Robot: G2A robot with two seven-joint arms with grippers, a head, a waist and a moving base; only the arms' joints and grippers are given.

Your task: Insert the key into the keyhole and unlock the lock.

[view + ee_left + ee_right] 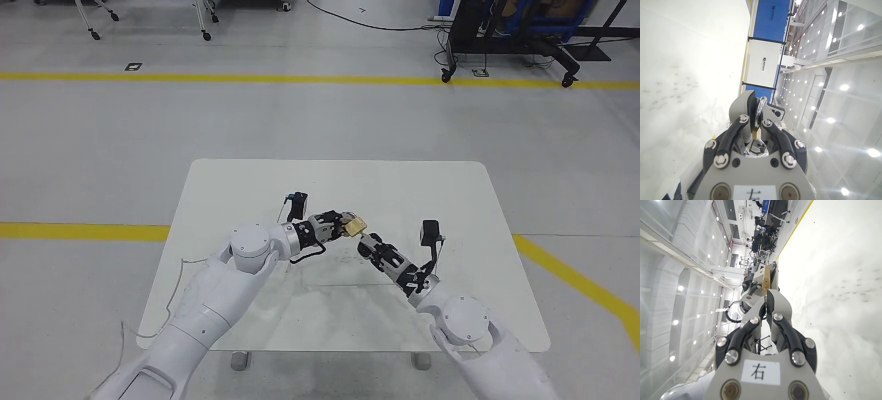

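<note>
Above the middle of the white table, my left gripper is shut on the brass padlock. In the left wrist view the lock body sits between the closed fingers, and its silver shackle sticks out past them. My right gripper faces the lock from the other side, shut on the small key. The pads hide most of the key. Its tip meets the keyhole end of the lock; how deep it sits cannot be told. The left gripper holds the lock just beyond.
Both arms meet over the table's centre, lifted off its surface. Bare tabletop lies on every side. Yellow floor lines run past the table, and a black wheeled rack stands far behind at the right.
</note>
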